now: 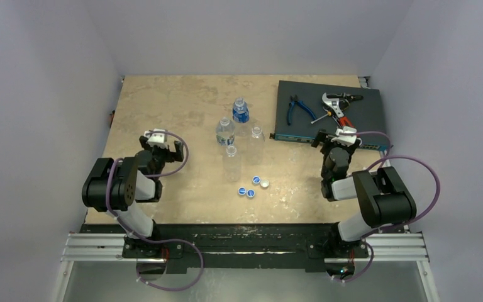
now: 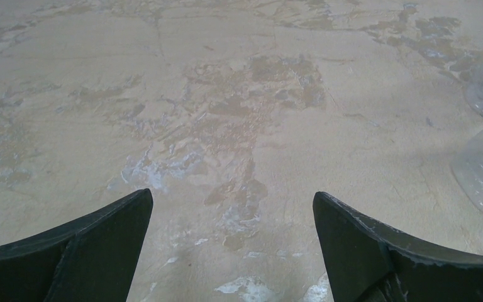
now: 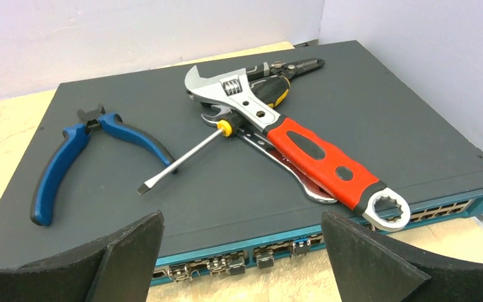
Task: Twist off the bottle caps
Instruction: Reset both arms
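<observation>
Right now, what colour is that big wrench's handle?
The wrench handle is red with black inlays, clearest in the right wrist view.

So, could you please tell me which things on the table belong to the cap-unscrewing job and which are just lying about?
Part of the job:
- four clear bottles
- four loose caps lying in front of them

Just lying about:
- network switch
- blue pliers on it
- red-handled wrench on it
- screwdriver on it

No legible text on anything.
</observation>
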You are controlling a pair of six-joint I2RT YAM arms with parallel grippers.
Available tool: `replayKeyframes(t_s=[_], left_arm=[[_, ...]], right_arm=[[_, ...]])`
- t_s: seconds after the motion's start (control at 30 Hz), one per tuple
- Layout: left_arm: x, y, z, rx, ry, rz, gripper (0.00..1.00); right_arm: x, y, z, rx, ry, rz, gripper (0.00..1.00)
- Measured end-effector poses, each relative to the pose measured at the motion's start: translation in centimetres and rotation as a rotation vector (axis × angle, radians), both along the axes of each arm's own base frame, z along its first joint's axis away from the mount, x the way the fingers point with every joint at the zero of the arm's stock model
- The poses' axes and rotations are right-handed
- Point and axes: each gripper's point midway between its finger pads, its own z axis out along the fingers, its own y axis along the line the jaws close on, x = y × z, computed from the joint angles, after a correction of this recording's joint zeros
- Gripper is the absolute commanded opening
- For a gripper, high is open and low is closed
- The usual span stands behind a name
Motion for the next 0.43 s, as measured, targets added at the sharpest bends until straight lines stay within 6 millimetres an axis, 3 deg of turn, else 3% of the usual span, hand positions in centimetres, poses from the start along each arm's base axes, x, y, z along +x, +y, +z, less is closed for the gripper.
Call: replayKeyframes(t_s=[0.43], left_arm=[[-0.3, 0.3, -1.3, 0.005, 0.053, 0.033, 1.0]], right_arm=[[0.2, 0.0, 1.0, 0.006, -0.043, 0.007, 0.99]])
